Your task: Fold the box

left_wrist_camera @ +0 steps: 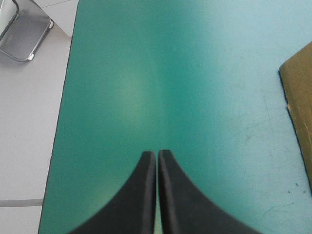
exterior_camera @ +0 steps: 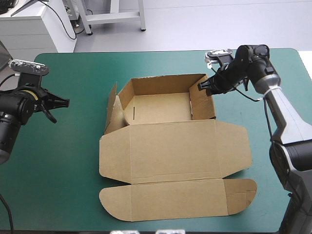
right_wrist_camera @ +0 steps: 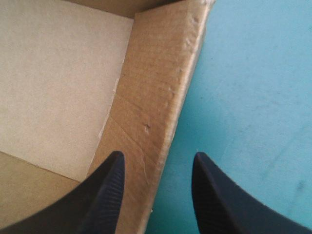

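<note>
The brown box (exterior_camera: 165,146) lies mid-table as an open tray with its back and right walls raised, its left wall leaning outward, and its lid and front flap flat toward the near edge. My right gripper (exterior_camera: 204,87) hovers open over the tray's right wall. In the right wrist view the right gripper (right_wrist_camera: 157,163) straddles the top edge of that right wall (right_wrist_camera: 156,92), one finger inside the tray, one outside. My left gripper (exterior_camera: 63,102) stays at the table's left side, apart from the box. In the left wrist view the left gripper (left_wrist_camera: 157,157) is shut over bare cover, a box edge (left_wrist_camera: 298,97) off to the side.
The teal-green cover (exterior_camera: 58,170) shows bare on both sides of the box. The table's left edge (left_wrist_camera: 61,112) runs close beside my left gripper, with floor beyond it.
</note>
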Controlling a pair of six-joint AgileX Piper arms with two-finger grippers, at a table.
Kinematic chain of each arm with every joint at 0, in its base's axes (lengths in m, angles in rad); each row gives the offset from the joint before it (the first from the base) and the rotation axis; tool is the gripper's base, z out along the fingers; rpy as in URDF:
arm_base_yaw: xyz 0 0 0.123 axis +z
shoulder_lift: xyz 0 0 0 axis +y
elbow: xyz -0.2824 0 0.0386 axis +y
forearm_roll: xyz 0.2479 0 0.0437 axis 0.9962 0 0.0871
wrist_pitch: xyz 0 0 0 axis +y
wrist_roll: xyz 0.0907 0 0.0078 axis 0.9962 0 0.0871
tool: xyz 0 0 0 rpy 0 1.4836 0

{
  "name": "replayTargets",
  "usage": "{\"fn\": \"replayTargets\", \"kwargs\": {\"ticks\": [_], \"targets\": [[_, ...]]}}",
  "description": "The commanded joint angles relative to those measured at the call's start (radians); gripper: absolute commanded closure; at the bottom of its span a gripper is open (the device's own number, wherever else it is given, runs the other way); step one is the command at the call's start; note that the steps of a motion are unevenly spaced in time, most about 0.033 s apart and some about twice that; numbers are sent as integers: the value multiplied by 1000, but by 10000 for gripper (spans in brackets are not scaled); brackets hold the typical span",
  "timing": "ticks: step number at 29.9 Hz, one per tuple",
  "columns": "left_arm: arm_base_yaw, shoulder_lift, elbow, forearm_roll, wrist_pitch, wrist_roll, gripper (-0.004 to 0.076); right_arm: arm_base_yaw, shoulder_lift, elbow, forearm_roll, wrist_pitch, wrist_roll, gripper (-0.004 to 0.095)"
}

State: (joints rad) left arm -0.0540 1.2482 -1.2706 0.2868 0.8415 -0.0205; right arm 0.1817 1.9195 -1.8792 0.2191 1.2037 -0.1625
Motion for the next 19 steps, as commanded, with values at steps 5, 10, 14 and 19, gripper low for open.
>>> {"fn": "replayTargets", "kwargs": {"ticks": [5, 10, 14, 19], "targets": [[-2, -26, -33, -3, -37, -5, 723, -5, 58, -30, 62, -13, -2, 494], [-2, -26, -33, -2, -37, -5, 731, -3, 92, -30, 62, -6, -6, 700], [-4, -26, -33, -49, -41, -8, 731, -3, 92, -30, 62, -9, -9, 912], [-4, -26, -33, -56, -21, -8, 731, -3, 78, -30, 65, -16, -5, 914]]}}
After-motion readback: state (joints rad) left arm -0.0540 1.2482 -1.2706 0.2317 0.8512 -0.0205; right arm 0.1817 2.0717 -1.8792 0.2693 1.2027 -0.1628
